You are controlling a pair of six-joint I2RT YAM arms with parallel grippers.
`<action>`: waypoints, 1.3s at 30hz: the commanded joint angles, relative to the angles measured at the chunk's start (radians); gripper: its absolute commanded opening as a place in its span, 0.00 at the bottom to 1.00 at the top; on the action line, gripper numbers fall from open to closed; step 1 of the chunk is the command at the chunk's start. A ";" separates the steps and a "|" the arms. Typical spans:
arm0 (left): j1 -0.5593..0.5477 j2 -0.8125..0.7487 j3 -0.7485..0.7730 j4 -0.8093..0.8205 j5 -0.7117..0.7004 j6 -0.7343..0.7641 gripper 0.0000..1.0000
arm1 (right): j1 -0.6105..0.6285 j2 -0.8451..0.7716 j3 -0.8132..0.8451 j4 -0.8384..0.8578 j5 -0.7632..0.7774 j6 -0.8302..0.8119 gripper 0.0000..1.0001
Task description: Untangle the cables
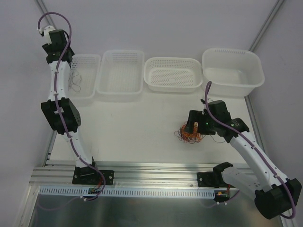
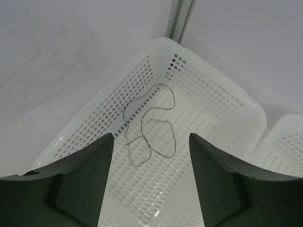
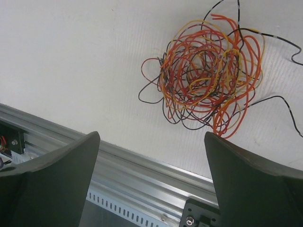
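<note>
Since most of the sorting looks undone, the tangle of cables (image 3: 208, 71) sits as one knotted ball of orange-yellow, bright red, dark red and dark grey strands. It lies on the white table (image 3: 71, 56) near its front edge, just beyond the aluminium rail (image 3: 142, 175), with a few dark ends trailing out to the side. One dark grey cable (image 2: 151, 125) lies well apart from it, looped loosely on the perforated floor of the leftmost basket (image 2: 222, 90). This reads as sorting by colour, one basket to a kind, which would explain the three other white baskets (image 1: 120, 73) lined up along the far edge.

The right hand (image 3: 151, 142) hangs over the table just short of the tangle, its fingers spread wide with nothing between them. That stance suits coming down on a strand at the ball's rim. Its arm reaches in from the right base, elbow folded and wrist pitched down toward the ball.

The left hand (image 2: 151, 156) is poised over the leftmost basket, fingers parted and empty, with the grey cable lying below and clear of them. That fits a drop-off spot. The left arm is stretched nearly straight up the table's left side to the far corner, wrist bent down over the basket.
</note>
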 commanded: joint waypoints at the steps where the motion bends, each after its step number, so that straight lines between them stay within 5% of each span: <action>1: 0.004 -0.087 -0.018 0.067 0.078 -0.008 0.68 | 0.007 -0.021 0.025 -0.028 0.063 -0.001 0.97; 8: -0.019 -0.368 -0.333 0.050 0.318 -0.112 0.99 | 0.004 0.006 0.019 0.006 0.112 0.015 0.98; 16: -0.162 -0.776 -0.890 0.027 0.616 -0.204 0.99 | 0.005 0.060 -0.028 0.116 0.164 0.026 0.97; 23: -0.490 -0.969 -1.315 0.027 0.705 -0.266 0.99 | 0.005 0.167 -0.100 0.231 0.222 0.035 0.89; 30: -0.786 -1.037 -1.453 0.056 0.601 -0.385 0.99 | 0.102 0.275 -0.149 0.356 0.148 0.092 0.63; 33: -0.872 -1.025 -1.469 0.088 0.569 -0.422 0.99 | 0.178 0.331 -0.133 0.386 0.140 0.120 0.36; 39: -1.007 -0.920 -1.400 0.117 0.504 -0.395 0.99 | 0.283 0.405 -0.053 0.371 0.164 0.166 0.32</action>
